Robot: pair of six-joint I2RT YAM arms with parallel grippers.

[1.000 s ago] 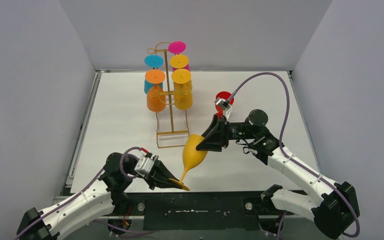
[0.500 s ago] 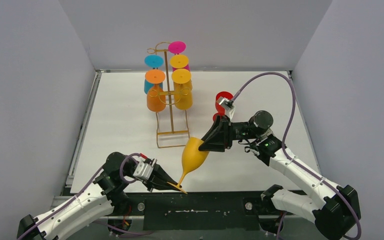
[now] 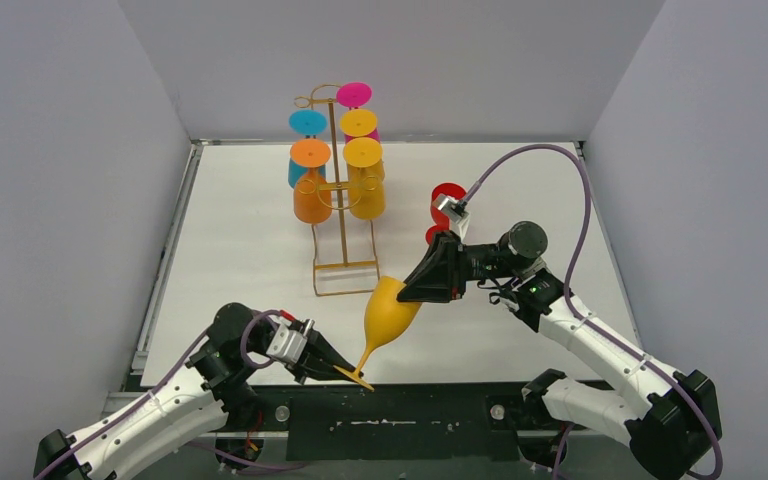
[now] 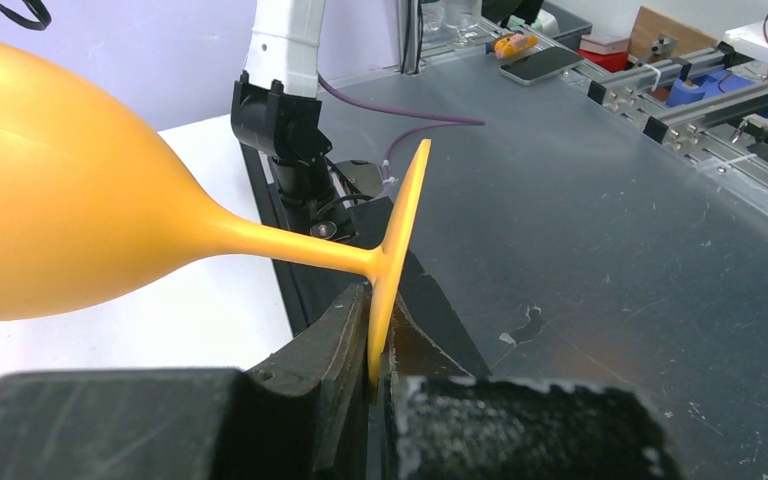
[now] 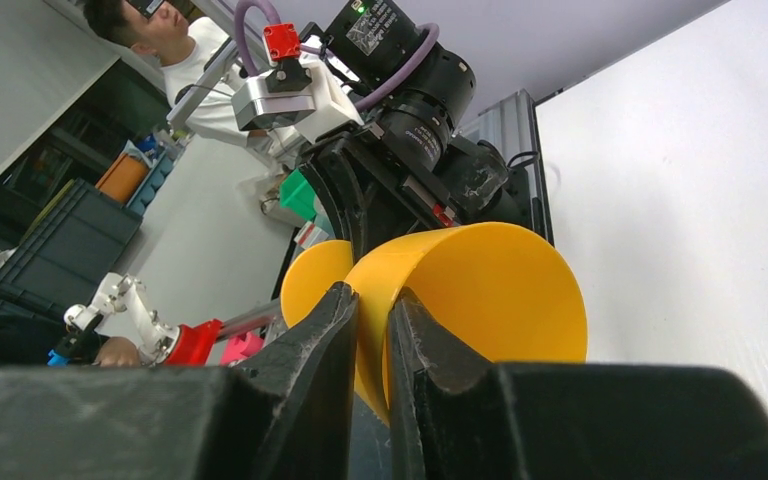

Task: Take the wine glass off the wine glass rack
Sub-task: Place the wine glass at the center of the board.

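glass: yellow-orange wine glass (image 3: 390,312) is off the wine glass rack (image 3: 341,228), hanging tilted over the near side of the table (image 3: 240,250), between both arms
left gripper (image 4: 375,300): clamped on the edge of the foot disc, stem sticking out sideways
right gripper (image 5: 370,305): one finger inside the bowl, one outside, pinching the rim wall afaict
feel: looks like matte plastic, so prob light, stiff-ish, not that fragile; smooth curve = slippery tho
where to grab: rim or foot edge, thin bits the jaws can bite; bowl's too round imo
rack: other glasses (image 3: 312,200) hang upside down on it, well apart from this one
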